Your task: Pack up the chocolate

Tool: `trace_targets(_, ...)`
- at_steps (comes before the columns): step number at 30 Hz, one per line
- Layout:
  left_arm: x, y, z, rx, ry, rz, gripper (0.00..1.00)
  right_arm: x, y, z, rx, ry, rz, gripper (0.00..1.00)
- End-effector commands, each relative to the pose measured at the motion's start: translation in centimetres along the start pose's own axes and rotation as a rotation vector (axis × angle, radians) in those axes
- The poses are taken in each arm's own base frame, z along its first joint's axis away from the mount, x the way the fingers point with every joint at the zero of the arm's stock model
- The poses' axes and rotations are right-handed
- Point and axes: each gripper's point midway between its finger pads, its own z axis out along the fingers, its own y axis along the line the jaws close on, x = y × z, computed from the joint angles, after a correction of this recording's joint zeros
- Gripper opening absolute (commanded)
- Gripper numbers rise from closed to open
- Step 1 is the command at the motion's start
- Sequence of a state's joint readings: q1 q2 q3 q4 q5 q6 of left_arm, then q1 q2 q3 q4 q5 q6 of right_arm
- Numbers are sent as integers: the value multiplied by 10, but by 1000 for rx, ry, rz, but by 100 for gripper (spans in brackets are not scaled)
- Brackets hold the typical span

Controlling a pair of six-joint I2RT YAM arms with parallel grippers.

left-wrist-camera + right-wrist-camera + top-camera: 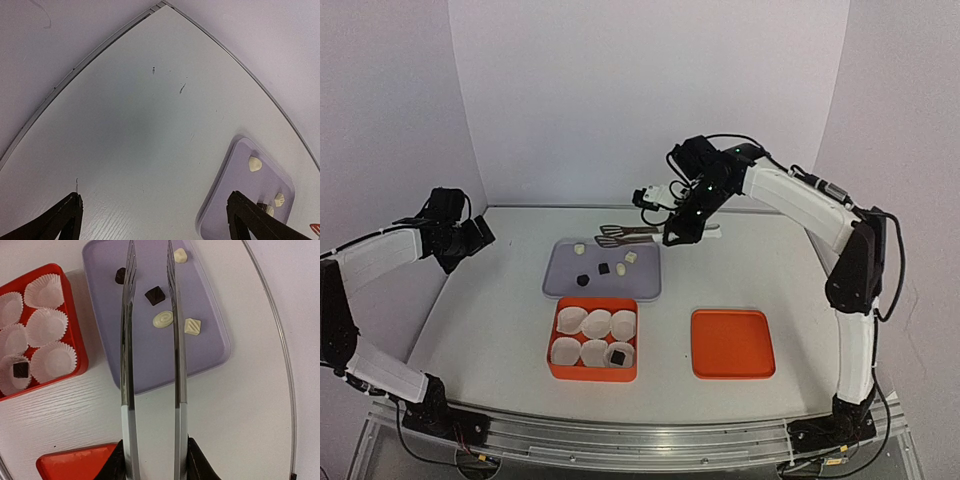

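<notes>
Five pieces of chocolate lie on the lavender tray (560,285): two dark ones (154,295) (120,275) and three cream-white ones (163,319) (192,326) (180,255). One more dark piece (20,369) sits in a paper cup in the red box (592,373). My right gripper (155,460) is shut on a pair of metal tongs (127,365). The tong arms stand apart above the tray, with nothing between their tips. My left gripper (155,200) hangs open over bare table left of the tray, holding nothing.
The red box (75,340) holds several white crinkled paper cups (46,325). A flat red lid (732,343) lies right of the box. White walls close in the table at the back and the sides.
</notes>
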State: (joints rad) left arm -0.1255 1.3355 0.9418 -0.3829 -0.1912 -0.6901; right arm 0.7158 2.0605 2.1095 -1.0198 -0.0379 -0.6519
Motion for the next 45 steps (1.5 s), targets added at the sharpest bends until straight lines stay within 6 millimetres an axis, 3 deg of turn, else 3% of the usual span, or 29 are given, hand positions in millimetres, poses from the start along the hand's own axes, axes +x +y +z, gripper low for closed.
trace_targets(1,-16,-3,-6,-9,-53,-26,100,-18,-25,24,-1,-72,-27,30)
trace_targets(6,-14,-1,-1,-33,-34,-20,100,-9,-41,49,-21,-66,-4,30)
trace_targets(14,-10,1,5,-60,-12,-13,100,0,-35,74,-65,-45,-24,32)
trace_targets(45,-6,6,10,-88,9,0,100,16,-45,122,-46,29,-69,40)
